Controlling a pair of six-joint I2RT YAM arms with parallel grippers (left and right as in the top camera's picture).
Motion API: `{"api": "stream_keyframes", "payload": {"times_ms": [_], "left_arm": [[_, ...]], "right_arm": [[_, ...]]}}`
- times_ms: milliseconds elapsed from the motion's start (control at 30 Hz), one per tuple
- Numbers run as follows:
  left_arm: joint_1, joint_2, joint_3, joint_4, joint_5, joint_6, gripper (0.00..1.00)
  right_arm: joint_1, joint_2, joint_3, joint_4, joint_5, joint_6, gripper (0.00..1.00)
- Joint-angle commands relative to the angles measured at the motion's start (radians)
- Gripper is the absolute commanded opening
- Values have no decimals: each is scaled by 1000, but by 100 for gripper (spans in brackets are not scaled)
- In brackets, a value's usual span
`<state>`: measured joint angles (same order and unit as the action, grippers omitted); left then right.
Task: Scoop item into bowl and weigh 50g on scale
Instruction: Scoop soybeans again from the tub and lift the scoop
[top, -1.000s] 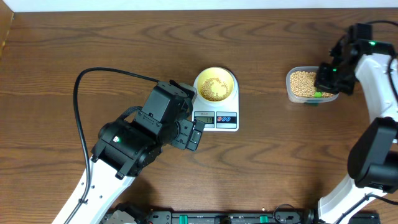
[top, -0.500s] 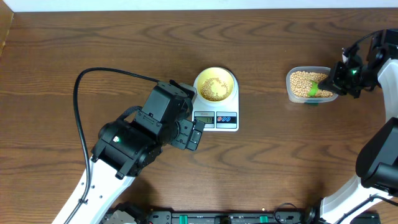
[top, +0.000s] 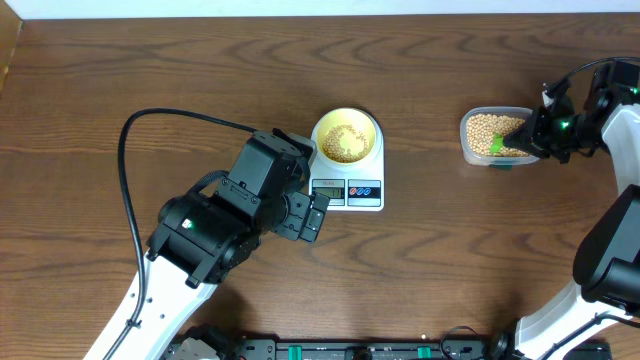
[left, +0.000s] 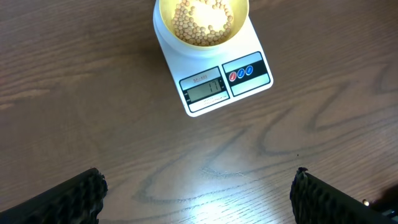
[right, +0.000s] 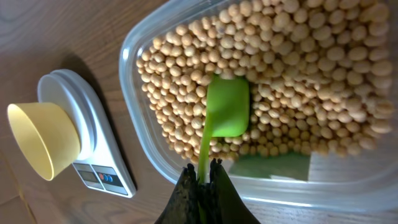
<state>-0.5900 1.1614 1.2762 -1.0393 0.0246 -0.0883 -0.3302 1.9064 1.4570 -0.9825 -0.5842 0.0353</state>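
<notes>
Though the bowl (top: 373, 128) on the scale (top: 350, 193) holds some beans (top: 345, 142), more scooping looks due: right tool (right: 204, 180) pinches scoop (right: 227, 115) in tub (right: 138, 134), left tool (left: 198, 196) spread.

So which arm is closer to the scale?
Left. The left gripper, open, is just off the front-left corner of the scale; the right gripper is well off to its right, over the tub, shut on a green scoop.
</notes>
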Motion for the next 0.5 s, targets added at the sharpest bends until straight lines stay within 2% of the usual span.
{"api": "stream_keyframes", "payload": {"times_ms": [0,467], "left_arm": [[2,2,18,0,5,10,97],[2,2,18,0,5,9,97]], "right_arm": [[-10,-6,-14,7,-71,-33,1],[-119,-6,-93,66,-280,-60,1]]}}
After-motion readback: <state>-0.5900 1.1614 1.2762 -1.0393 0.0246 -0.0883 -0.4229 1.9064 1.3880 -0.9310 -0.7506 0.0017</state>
